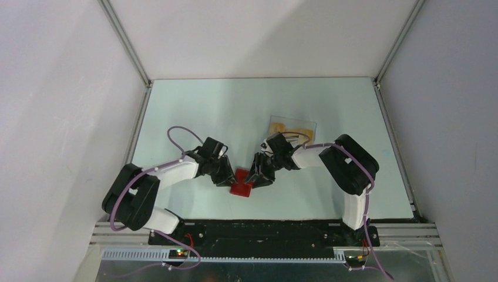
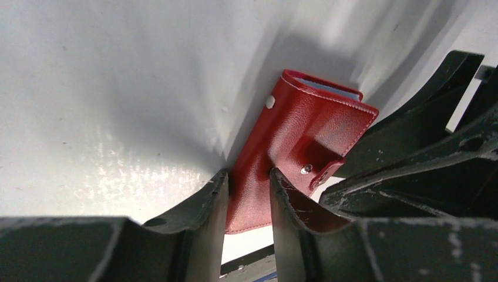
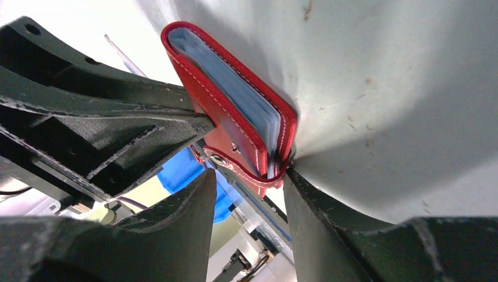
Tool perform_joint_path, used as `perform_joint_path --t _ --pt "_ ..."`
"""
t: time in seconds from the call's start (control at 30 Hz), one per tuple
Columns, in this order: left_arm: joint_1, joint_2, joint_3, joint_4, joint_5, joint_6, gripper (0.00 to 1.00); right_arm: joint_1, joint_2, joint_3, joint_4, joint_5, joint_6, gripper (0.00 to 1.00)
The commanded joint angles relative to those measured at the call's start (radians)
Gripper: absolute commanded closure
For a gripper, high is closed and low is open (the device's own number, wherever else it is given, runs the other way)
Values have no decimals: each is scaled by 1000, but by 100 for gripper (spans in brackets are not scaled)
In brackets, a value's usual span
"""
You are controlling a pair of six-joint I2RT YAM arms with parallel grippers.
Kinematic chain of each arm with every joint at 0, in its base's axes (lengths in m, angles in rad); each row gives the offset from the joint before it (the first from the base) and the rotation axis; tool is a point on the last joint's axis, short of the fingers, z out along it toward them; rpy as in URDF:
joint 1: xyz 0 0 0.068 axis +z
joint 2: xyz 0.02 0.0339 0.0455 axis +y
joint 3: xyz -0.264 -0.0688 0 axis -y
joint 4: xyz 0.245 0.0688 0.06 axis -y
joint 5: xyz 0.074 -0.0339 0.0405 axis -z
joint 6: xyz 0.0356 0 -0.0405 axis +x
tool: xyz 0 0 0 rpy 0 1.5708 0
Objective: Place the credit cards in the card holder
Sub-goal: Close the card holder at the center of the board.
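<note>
The card holder [image 1: 241, 189] is a small red wallet lying on the white table between my two grippers. My left gripper [image 1: 228, 178] is shut on its red cover, and the left wrist view shows the card holder [image 2: 305, 129] running between the narrow jaws of the left gripper [image 2: 248, 173]. My right gripper [image 1: 258, 178] is open. In the right wrist view its right fingertip [image 3: 289, 176] touches the corner of the card holder [image 3: 235, 106], whose blue-grey leaves show, and the right gripper [image 3: 251, 176] holds nothing. The orange credit cards [image 1: 292, 128] lie behind the right arm.
The cards sit in a clear plastic box [image 1: 312, 123] at the back, right of centre. White walls with metal rails enclose the table [image 1: 194, 111] at left, right and back. The black base rail [image 1: 264, 229] runs along the near edge.
</note>
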Motion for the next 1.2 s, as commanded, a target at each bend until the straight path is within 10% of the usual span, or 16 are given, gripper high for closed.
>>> perform_joint_path --t 0.0,0.67,0.93,1.17 --pt "-49 8 -36 15 -1 -56 64 -24 33 -19 -10 70 -37 49" --pt "-96 74 19 17 -54 -45 67 -47 63 13 -195 123 -190 52" --pt "-85 -34 46 12 -92 11 41 -43 37 50 -278 153 -256 51" --pt "-53 -124 81 11 -79 89 60 -46 37 54 -284 144 -262 52"
